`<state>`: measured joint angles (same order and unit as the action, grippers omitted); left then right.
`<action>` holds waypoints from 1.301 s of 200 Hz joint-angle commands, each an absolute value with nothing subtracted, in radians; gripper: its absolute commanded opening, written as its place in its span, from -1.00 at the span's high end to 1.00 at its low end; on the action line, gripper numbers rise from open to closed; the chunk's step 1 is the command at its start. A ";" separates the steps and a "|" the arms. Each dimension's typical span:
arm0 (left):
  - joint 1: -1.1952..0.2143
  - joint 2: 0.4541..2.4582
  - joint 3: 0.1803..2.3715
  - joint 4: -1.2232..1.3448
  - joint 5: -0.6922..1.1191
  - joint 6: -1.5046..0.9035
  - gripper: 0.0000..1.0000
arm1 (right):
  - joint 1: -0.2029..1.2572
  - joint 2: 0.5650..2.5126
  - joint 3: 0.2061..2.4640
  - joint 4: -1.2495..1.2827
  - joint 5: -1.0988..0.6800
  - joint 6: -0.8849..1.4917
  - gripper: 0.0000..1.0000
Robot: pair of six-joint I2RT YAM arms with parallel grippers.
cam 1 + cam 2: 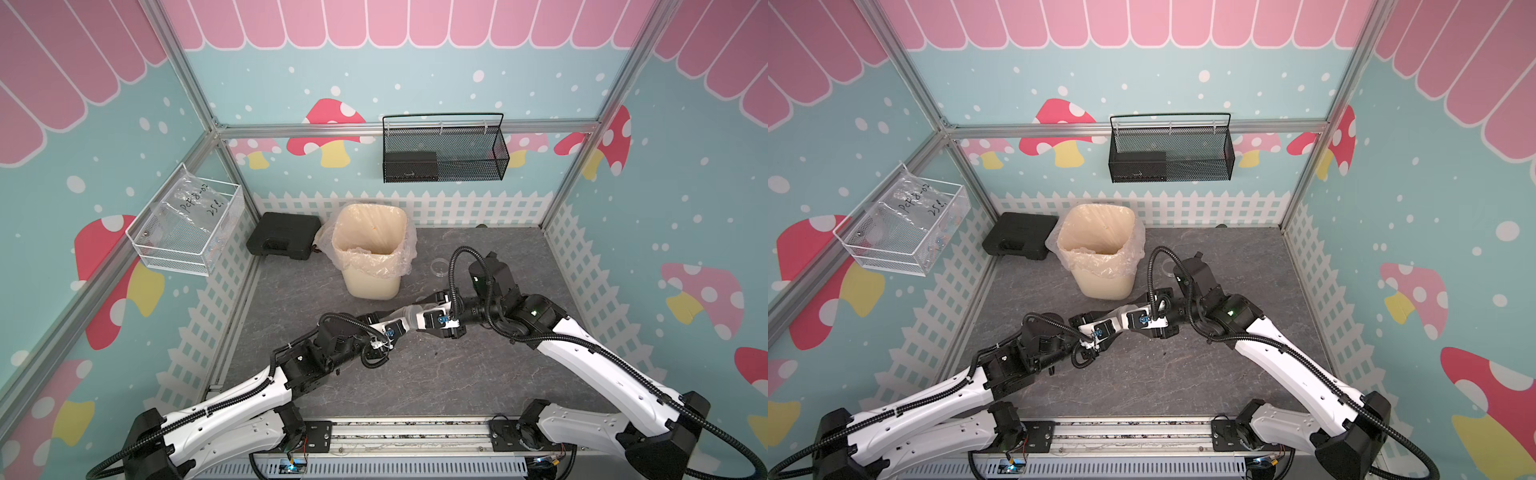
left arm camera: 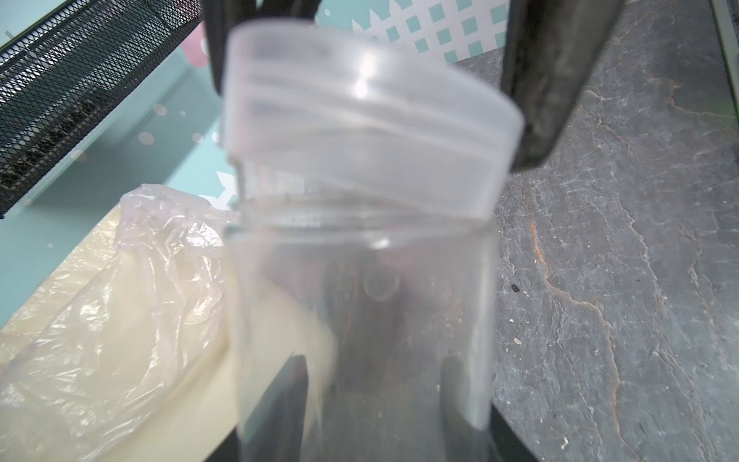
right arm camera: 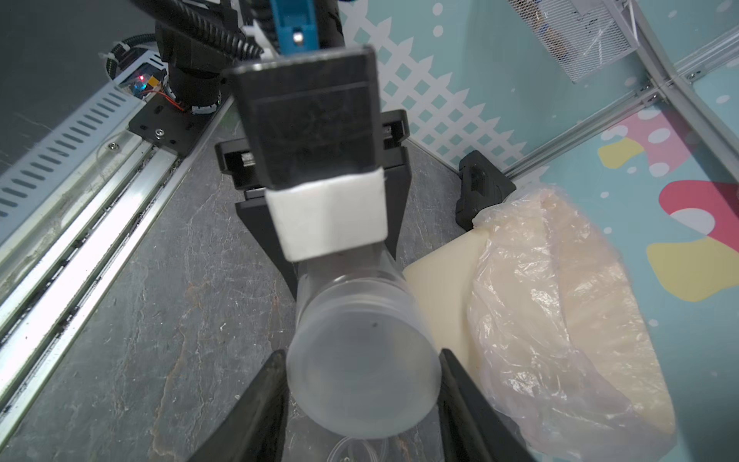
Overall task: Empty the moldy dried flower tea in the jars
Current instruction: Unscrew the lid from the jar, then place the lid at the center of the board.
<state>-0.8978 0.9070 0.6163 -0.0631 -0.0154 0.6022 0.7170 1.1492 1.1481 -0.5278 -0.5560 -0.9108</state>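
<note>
A clear plastic jar (image 1: 409, 312) (image 1: 1121, 313) hangs on its side above the floor, in front of the cream waste bin (image 1: 374, 282) (image 1: 1100, 282). My left gripper (image 1: 400, 322) (image 2: 372, 420) is shut on the jar's body (image 2: 360, 300). My right gripper (image 1: 419, 311) (image 3: 364, 400) is shut on its round lid (image 3: 360, 360) (image 2: 360, 120), which sits slightly askew on the threaded neck. The moldy dried flower tea shows in no view. The left finger (image 3: 316, 132) with its white pad lies along the jar.
A clear open jar stands on the grey floor to the right of the bin. A black case (image 1: 282, 241) sits at the back left. A white wire basket (image 1: 187, 232) and a black mesh basket (image 1: 444, 153) hang on the walls.
</note>
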 commanded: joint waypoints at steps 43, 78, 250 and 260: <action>-0.910 0.914 0.635 -0.076 0.028 0.630 0.19 | 0.711 1.057 1.110 -0.457 -0.499 -0.943 1.00; -0.910 0.909 0.636 -0.072 0.003 0.631 0.19 | 0.712 1.007 1.071 -0.455 -0.541 -0.844 1.00; -0.897 0.776 0.582 0.166 -0.267 0.523 0.19 | 0.728 0.892 0.584 -0.297 -0.304 0.284 1.00; -0.896 0.776 0.579 0.174 -0.264 0.522 0.19 | 0.734 0.900 0.572 -0.300 -0.293 0.305 1.00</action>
<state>-0.9028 0.7887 0.5980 0.1101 -0.2394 0.5270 0.7219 0.8825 0.5991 -0.3065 -0.3256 0.1818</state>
